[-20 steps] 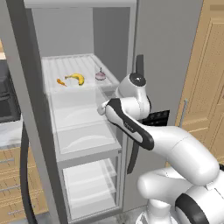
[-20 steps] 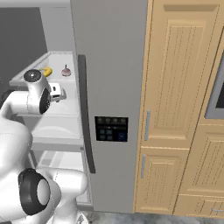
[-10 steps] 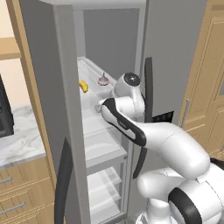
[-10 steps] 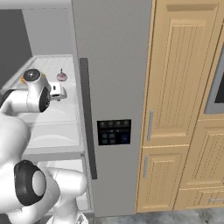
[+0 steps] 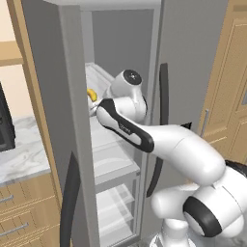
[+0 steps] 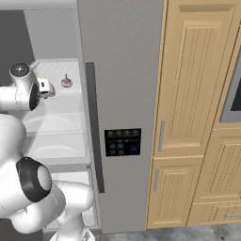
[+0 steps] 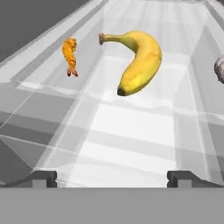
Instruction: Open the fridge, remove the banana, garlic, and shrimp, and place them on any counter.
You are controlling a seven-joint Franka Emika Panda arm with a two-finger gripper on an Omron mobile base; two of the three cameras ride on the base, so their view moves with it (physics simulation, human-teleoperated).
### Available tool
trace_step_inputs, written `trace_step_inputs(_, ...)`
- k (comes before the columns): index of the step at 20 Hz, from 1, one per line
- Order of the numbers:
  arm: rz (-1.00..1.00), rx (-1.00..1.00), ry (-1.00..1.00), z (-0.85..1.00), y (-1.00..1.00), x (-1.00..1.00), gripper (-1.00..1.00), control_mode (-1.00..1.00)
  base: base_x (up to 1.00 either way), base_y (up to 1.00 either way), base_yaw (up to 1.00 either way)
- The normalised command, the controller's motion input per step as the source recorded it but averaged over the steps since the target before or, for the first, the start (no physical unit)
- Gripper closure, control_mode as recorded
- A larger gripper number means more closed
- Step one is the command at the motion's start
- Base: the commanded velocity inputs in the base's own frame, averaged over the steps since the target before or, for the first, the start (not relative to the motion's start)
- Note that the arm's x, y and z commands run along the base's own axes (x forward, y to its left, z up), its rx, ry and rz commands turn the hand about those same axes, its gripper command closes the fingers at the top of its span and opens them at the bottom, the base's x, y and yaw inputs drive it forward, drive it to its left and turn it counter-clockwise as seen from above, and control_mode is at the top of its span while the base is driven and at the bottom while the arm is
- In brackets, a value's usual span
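The grey fridge (image 6: 122,70) has its left door (image 5: 48,96) swung open. My arm reaches onto its upper white shelf (image 7: 131,131). In the hand view my gripper (image 7: 113,177) is open and holds nothing, its tips low over the shelf. The yellow banana (image 7: 140,61) lies just ahead of it, slightly right of centre. The small orange shrimp (image 7: 70,54) lies to the banana's left, and the garlic (image 7: 220,70) is cut off at the right edge. The garlic (image 6: 66,82) also sits on the shelf beside my hand. An end of the banana (image 5: 90,94) peeks past the open door. The counter is in view at the left.
The open door's edge stands close on my arm's left. The shut right fridge door carries a dark handle (image 6: 92,127) and a black panel (image 6: 122,142). Light wood cabinets (image 6: 197,117) stand to the right. A marble-topped drawer unit (image 5: 21,159) lies to the left.
Both base views have shifted, so the base has driven. The open door now hides more of the shelf in the left view. My arm stays on the upper shelf with the gripper open.
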Motion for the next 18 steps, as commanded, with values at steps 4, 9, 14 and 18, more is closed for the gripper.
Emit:
trace_step_inputs(4, 0.11, 0.08, -0.03, 0.41, 0.63, 0.21, -1.00, -1.00, 0.00, 0.00, 0.00)
trace_step_inputs(9, 0.01, 0.01, -0.13, 0.13, 0.64, 0.46, -1.00, -1.00, 0.00, 0.00, 0.00)
trace_step_inputs(14, 0.00, 0.00, -0.01, 0.00, 0.64, 0.61, -1.00, -1.00, 0.00, 0.00, 0.00)
trace_step_inputs(18, 0.00, 0.00, 0.00, 0.00, 0.56, 0.65, -1.00, -1.00, 0.00, 0.00, 0.00)
